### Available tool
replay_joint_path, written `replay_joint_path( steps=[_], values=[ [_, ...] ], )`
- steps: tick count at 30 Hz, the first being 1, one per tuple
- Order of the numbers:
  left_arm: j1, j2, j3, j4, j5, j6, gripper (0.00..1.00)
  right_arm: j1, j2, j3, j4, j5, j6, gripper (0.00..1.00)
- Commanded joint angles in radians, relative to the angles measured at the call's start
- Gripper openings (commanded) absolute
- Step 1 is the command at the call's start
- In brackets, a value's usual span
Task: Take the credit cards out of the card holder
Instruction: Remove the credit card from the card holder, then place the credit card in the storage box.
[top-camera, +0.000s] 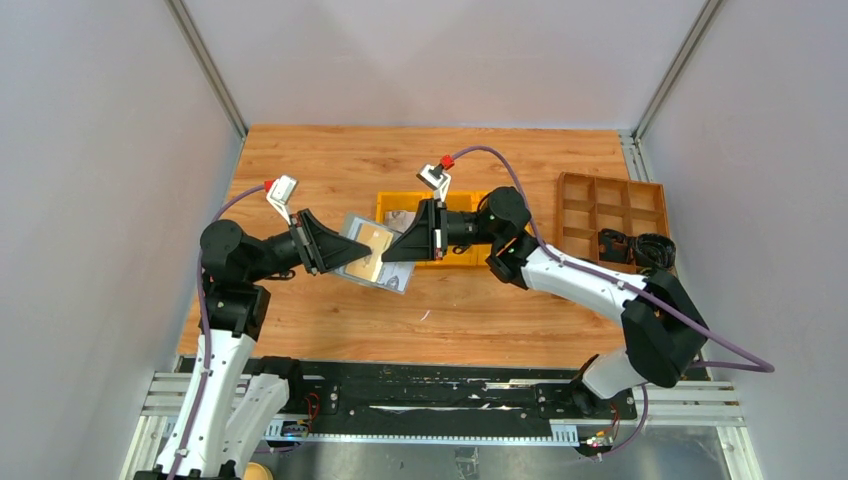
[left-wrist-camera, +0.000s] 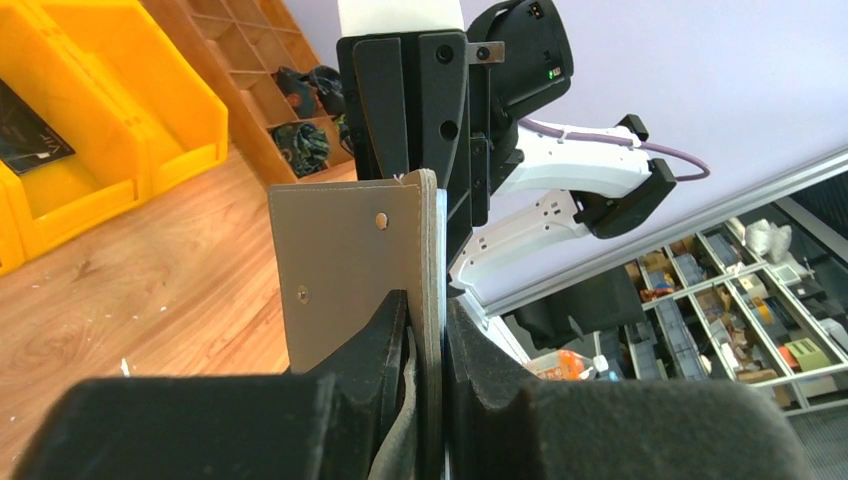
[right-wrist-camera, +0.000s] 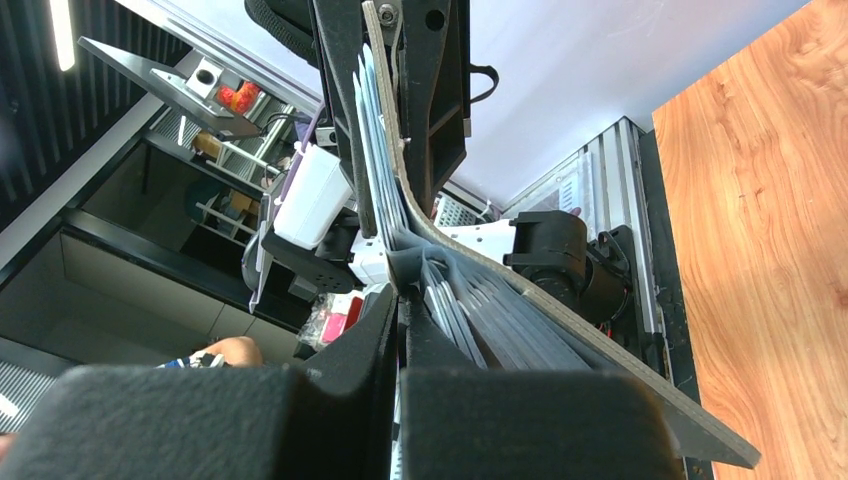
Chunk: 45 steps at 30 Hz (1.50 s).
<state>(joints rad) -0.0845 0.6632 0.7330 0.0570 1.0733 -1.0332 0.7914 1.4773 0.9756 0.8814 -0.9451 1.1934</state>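
While left tool (left-wrist-camera: 428, 322) clamps matte card holder (left-wrist-camera: 340, 260) | right tool (right-wrist-camera: 400, 312) pinches thin credit cards (right-wrist-camera: 371, 150)

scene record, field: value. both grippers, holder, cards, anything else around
left gripper: jaws shut on holder flap
right gripper: jaws shut on holder's opposite edge; card or pocket, cannot tell
holder: open, held up between both grippers
cards: layered in holder pockets, edges showing
bin: yellow, behind holder, dark flat item inside
tray: brown, compartmented, far right, black items inside
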Motion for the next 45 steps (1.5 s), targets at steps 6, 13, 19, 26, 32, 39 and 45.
replay_joint_path(
  steps=[6,13,19,26,32,39,45],
  values=[
    [-0.009,-0.01,0.036,0.069,0.011,-0.027,0.08,0.0,-0.049,-0.059,-0.006,0.008,-0.039,0.0],
    [-0.009,-0.011,0.036,0.071,-0.004,-0.028,0.06,0.0,-0.037,-0.078,0.053,0.026,-0.012,0.0],
    [-0.009,-0.012,0.032,0.07,-0.015,-0.025,0.0,0.001,0.007,-0.07,0.213,0.071,0.1,0.39],
    [-0.009,-0.011,0.039,0.071,-0.019,-0.024,0.0,0.012,0.068,-0.02,0.314,0.08,0.181,0.36],
    [-0.009,-0.009,0.043,0.069,-0.012,-0.012,0.0,-0.023,0.038,-0.065,0.305,0.062,0.184,0.0],
    [-0.009,-0.004,0.066,0.021,-0.009,0.044,0.0,-0.183,-0.098,-0.184,0.108,-0.051,0.074,0.0],
    [-0.009,0.003,0.111,-0.122,-0.016,0.201,0.0,-0.387,-0.239,-0.038,-0.752,-0.115,-0.395,0.0]
  ],
)
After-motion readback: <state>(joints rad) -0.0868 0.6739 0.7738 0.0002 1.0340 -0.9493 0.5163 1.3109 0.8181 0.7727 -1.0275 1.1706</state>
